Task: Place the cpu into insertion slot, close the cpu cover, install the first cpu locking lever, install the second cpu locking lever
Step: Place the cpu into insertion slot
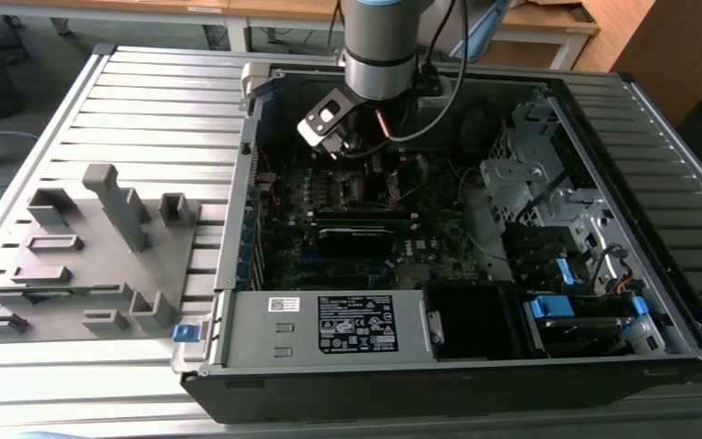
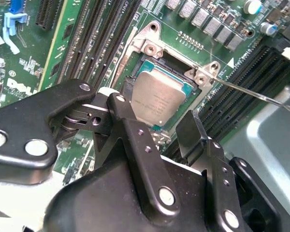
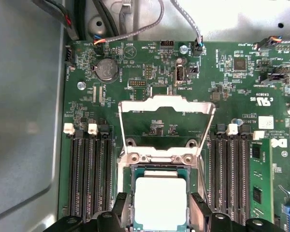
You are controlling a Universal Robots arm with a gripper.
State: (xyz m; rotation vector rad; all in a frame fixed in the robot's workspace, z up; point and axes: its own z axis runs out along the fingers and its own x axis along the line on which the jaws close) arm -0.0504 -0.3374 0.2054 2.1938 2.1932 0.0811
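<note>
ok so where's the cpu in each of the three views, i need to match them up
exterior view: too small to make out; the arm hangs over the spot where it would be.
first wrist view: the cpu lies flat beside the hinge of the opened cpu cover.
second wrist view: the cpu is the pale square, top facing up.
shared landmark: the black memory slots flank the cpu in both wrist views.

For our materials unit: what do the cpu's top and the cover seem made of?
The cpu has a metal-looking top, matt pale grey with a soft sheen. The cover seems thin sheet metal, bright silver, with a cut-out window and bent edges; which metal is unclear.
</note>
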